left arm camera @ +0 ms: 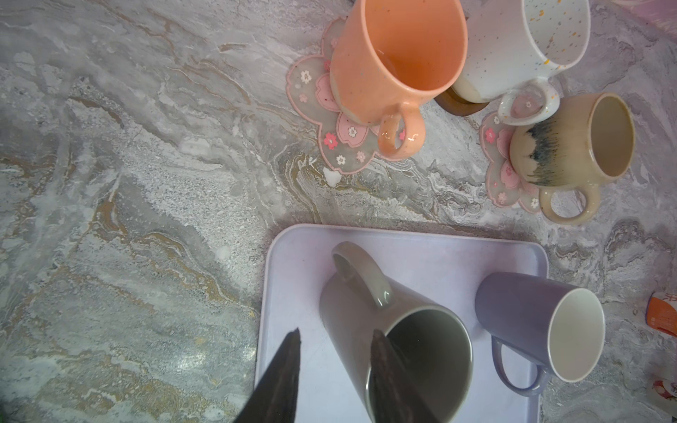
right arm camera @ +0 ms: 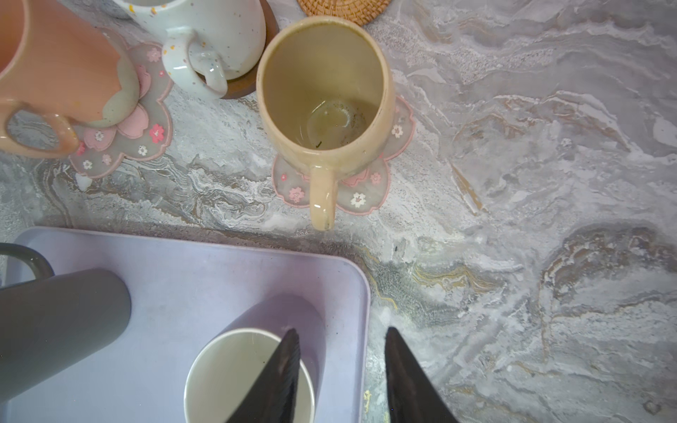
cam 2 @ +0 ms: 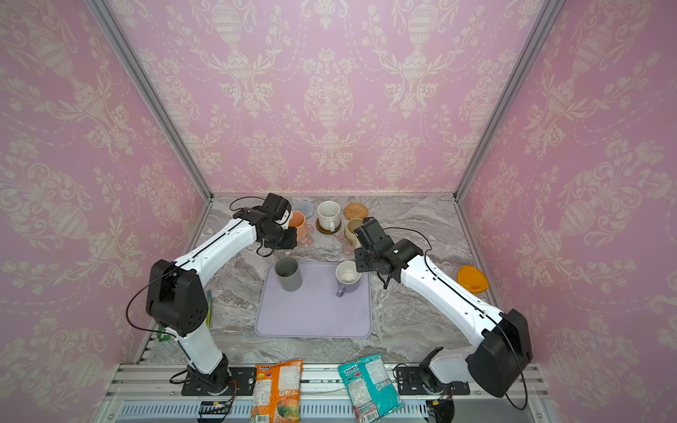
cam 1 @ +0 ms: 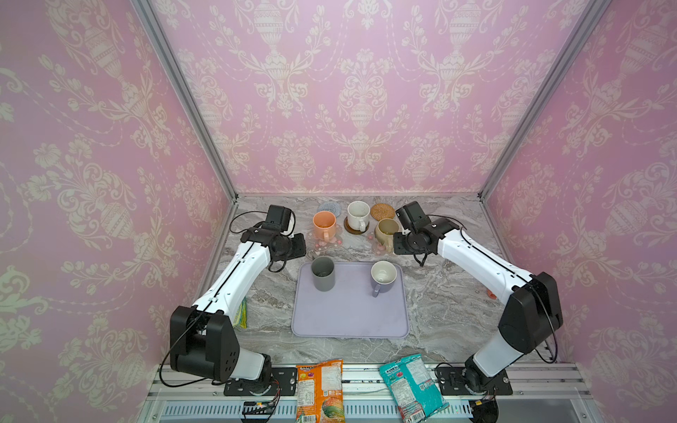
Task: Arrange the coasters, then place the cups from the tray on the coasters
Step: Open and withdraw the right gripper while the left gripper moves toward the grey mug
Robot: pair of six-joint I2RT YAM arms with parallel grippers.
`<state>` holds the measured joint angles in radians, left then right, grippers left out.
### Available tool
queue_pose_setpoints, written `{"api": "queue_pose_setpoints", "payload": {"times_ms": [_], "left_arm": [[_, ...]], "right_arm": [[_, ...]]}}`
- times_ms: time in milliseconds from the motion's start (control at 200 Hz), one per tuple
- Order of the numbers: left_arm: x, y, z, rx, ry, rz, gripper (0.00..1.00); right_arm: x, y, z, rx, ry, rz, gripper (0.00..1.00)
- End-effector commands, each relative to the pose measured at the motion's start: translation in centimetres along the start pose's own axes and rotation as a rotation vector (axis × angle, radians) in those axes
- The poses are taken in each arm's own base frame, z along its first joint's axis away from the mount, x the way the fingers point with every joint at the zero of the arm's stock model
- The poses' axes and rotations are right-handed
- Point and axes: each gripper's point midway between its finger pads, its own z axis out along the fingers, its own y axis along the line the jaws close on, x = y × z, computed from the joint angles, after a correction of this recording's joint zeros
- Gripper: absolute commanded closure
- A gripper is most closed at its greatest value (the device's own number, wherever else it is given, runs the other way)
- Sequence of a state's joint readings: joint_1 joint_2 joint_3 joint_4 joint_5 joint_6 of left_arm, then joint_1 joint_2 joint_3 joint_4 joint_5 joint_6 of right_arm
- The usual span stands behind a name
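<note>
**Left gripper** (left arm camera: 336, 333): fingers parted, holding nothing. It hangs over the far left part of the tray (cam 1: 348, 315). In the wrist view one finger crosses the mouth of the dark grey cup and the other lies outside its wall. Whether either touches the rim cannot be made out; the top views suggest it is above the cup.

**Dark grey cup** (cam 1: 323, 273): upright on the tray, far left, with its handle turned away toward the coasters. The left arm is the nearer one.

**Peach-orange cup** (cam 1: 324, 225): seated on the pink flower coaster (cam 1: 331, 241).

**Grey-blue woven coaster** (cam 1: 329, 208): bare, in the back row, just behind the peach-orange cup.

**White speckled cup** (cam 1: 358, 215): seated on the dark brown wooden coaster (cam 1: 351, 230).

**Tan rattan coaster** (cam 1: 382, 211): bare, in the back row, just behind the beige-yellow cup.

**Beige-yellow cup** (cam 1: 386, 231): seated on the second flower coaster (right arm camera: 361, 197), with its handle pointing toward the tray.

**Lavender cup** (cam 1: 383, 276): upright on the tray, far right, with its handle toward the near edge. The right arm is the nearer one.

**Right gripper** (right arm camera: 342, 329): fingers spread, empty. One finger lies over the lavender cup's mouth and the other beyond the tray's rim, over the table.

**Status, as judged:** three of the five cups are placed and two are not yet off the tray. Each of these stands beneath the gripper on its own side. Its free coaster lies straight beyond, behind a cup already seated, so the carry probably has to clear that cup from above.
</note>
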<state>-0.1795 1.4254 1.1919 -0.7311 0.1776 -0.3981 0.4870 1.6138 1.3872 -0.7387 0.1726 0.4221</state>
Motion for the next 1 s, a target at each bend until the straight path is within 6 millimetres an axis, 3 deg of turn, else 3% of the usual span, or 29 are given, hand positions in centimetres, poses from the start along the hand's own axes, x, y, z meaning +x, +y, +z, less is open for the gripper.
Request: {"api": "queue_pose_setpoints", "payload": {"times_ms": [0,320,555,696,836,991], "left_arm": [[1.3,1.0,-0.4,-0.036,0.017,-0.012,0.65],[2.8,1.3,-0.7,-0.052,0.025,-0.006,0.65],[0.5,-1.1,0.0,-0.028,0.019,0.043,0.68],[-0.8,-3.7,1.8,-0.021,0.057,0.120,0.68],[-1.0,-6.3,4.3,-0.042,0.111,0.219,0.68],[-0.4,-7.2,6.7,-0.029,0.202,0.234,0.68]], "right_arm": [[0.6,-0.4,-1.7,0.007,-0.028,-0.024,0.60],[2.1,1.6,-4.0,-0.048,-0.066,-0.061,0.60],[2.9,2.6,-4.6,-0.089,-0.072,-0.069,0.59],[3.3,2.2,-5.0,-0.081,-0.078,-0.074,0.59],[3.9,1.3,-5.4,-0.061,-0.080,-0.074,0.59],[4.5,0.2,-5.9,-0.025,-0.090,-0.077,0.59]]}}
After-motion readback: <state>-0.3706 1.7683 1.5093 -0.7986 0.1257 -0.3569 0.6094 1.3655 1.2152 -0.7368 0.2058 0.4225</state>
